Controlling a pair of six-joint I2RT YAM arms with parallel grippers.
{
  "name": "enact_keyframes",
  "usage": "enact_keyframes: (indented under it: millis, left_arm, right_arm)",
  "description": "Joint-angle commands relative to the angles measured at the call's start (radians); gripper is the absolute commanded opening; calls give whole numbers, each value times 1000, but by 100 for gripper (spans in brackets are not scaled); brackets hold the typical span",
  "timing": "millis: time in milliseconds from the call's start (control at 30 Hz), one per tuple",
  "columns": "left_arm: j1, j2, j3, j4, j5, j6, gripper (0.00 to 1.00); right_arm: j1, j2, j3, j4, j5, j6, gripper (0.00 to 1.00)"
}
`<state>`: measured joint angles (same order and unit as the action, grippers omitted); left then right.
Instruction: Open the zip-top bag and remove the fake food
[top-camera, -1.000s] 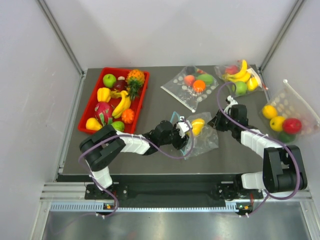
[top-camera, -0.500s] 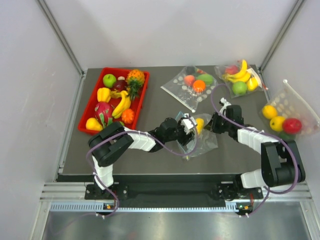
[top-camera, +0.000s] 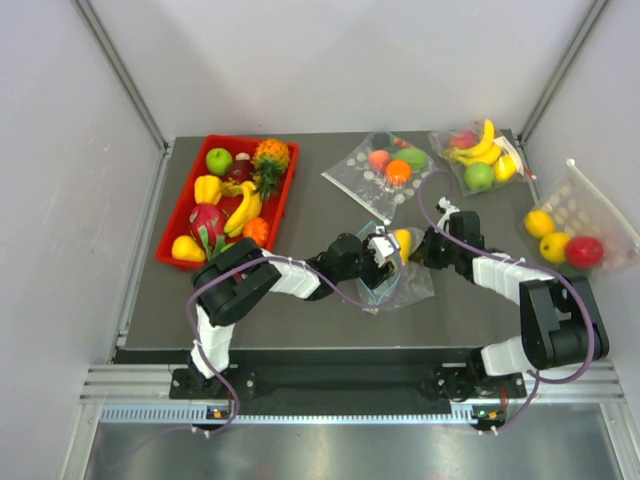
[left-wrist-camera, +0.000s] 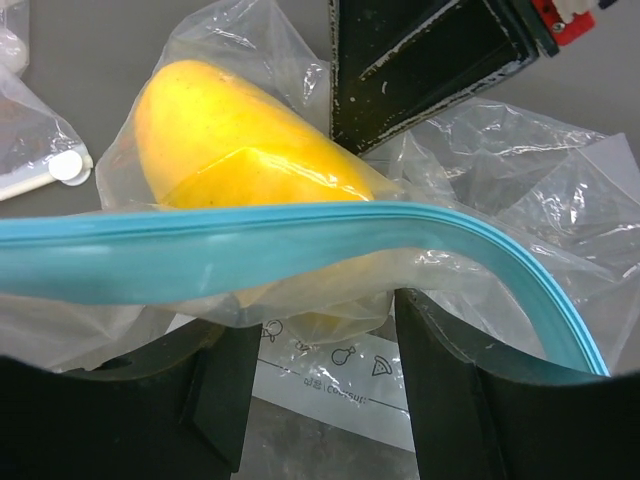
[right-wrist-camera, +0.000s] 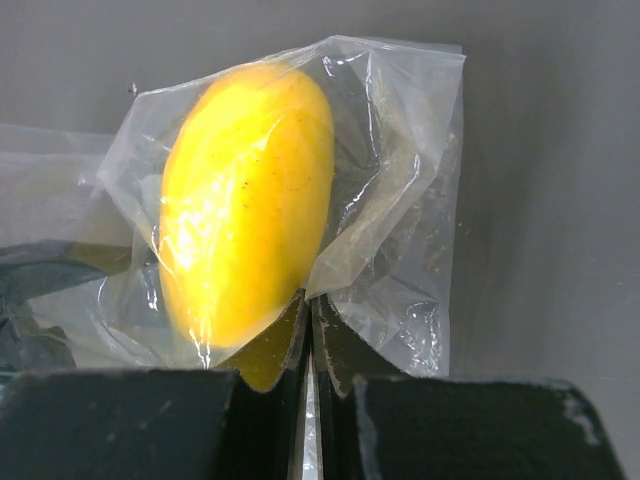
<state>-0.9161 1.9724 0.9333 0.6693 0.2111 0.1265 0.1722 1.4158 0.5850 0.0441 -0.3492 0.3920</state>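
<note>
The clear zip-top bag (top-camera: 400, 282) lies at mid-table with a yellow fruit (top-camera: 402, 242) inside. In the left wrist view its teal zip strip (left-wrist-camera: 250, 245) crosses the frame over the yellow fruit (left-wrist-camera: 230, 140). My left gripper (top-camera: 381, 250) (left-wrist-camera: 325, 375) is open, its jaws apart on either side of the bag's mouth plastic. My right gripper (top-camera: 424, 250) (right-wrist-camera: 311, 305) is shut on a fold of the bag (right-wrist-camera: 400, 200) beside the fruit (right-wrist-camera: 245, 220). Its fingers (left-wrist-camera: 420, 60) also show in the left wrist view, beyond the fruit.
A red tray (top-camera: 176, 210) of fruit stands at the left. A dotted clear bag (top-camera: 360, 178) and a bag with bananas (top-camera: 482, 155) lie at the back. Another bag of fruit (top-camera: 572, 238) leans at the right edge.
My left gripper has moved right and away from me to the bag's mouth beside the fruit. My right gripper has shifted slightly left. The bag has bunched up between them.
</note>
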Motion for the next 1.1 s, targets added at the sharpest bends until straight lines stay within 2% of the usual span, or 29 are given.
enact_keyframes:
  millis: [0,67,167,533,767,833,867,933,967,1067]
  left_arm:
    - [0,37,42,67,13,1,59]
    - [0,45,47,81,5,-13,61]
    - [0,54,47,101,-4,-27,78]
    - [2,69,53,167,-61,-8,80]
    - [22,111,90,190,-46,-24,76]
    - [33,114,94,199,-36,-40,67]
    - [36,115,96,205,-13,-44,52]
    - [37,109,91,214,-4,-45,37]
    - [37,106,90,205,8,-48,25]
    - [39,72,67,176,27,-53,13]
  right_arm:
    - [30,-14,21,34,-16,-12,2]
    - [38,-9,21,34,-16,-12,2]
    - [55,-5,21,36,-8,-12,2]
    - [108,20,42,30,10,-10,1]
    - [118,17,30,27,10,-15,1]
    - [116,9,26,23,13,-18,1]
    - [116,6,21,20,13,-22,0]
    - [116,2,16,19,18,-22,0]
    - [116,2,12,16,19,-22,0]
    - [113,-15,6,10,45,-19,0]
